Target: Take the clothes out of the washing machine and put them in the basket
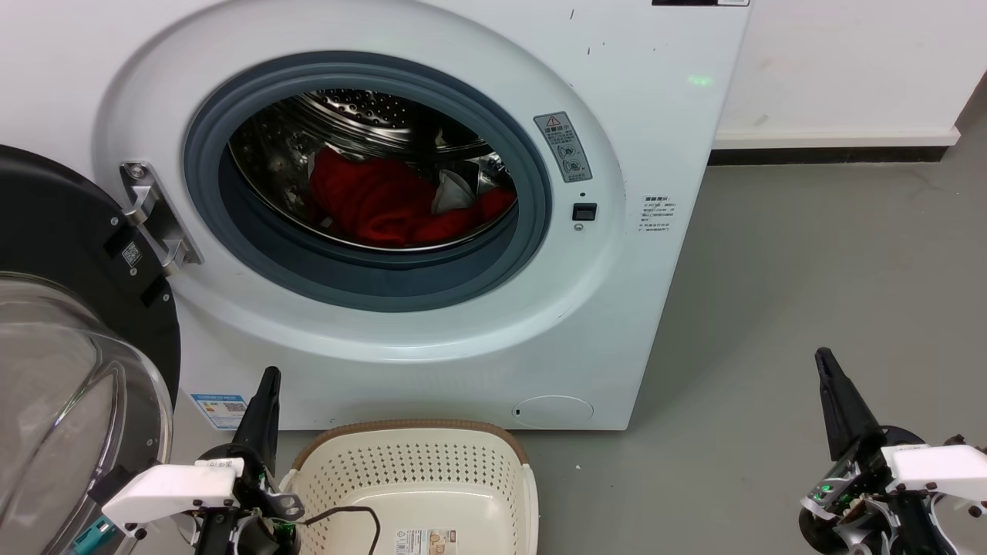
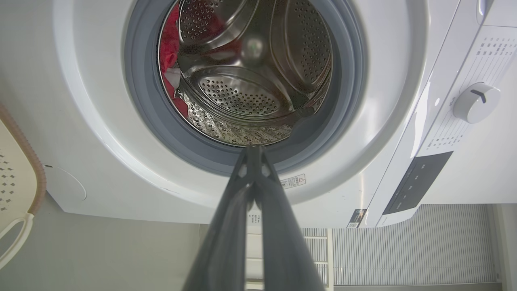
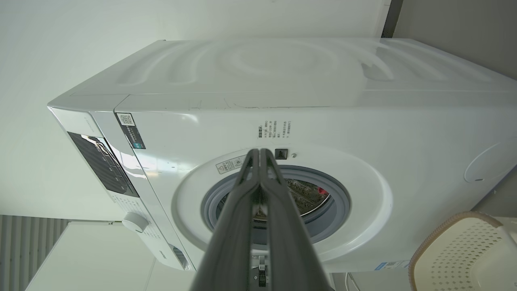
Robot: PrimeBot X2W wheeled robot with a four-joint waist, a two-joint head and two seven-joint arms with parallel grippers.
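The washing machine [image 1: 663,116] stands at the far side with its black-framed glass door [image 1: 54,223] swung open to the left on a metal hinge [image 1: 154,220]. Inside the grey-rimmed porthole [image 1: 370,281], the red clothes [image 1: 378,204] lie heaped on the bottom of the steel drum [image 1: 362,108], toward its front. A pale patch of fabric [image 1: 455,193] shows among them on the right.

The cream basket [image 1: 416,462] sits on the floor [image 1: 810,270] just in front of the machine, and the paper label [image 1: 424,541] on its bottom is in plain sight.

The left gripper [image 1: 270,378] hangs low at the near left, just beside the basket's left rim and pointing toward the machine. Its two dark fingers are pressed together at the tips and hold nothing. The right gripper [image 1: 825,358] hangs at the near right above bare floor, well apart from both machine and basket. In the right wrist view its fingers likewise meet at the tips, with nothing between them.
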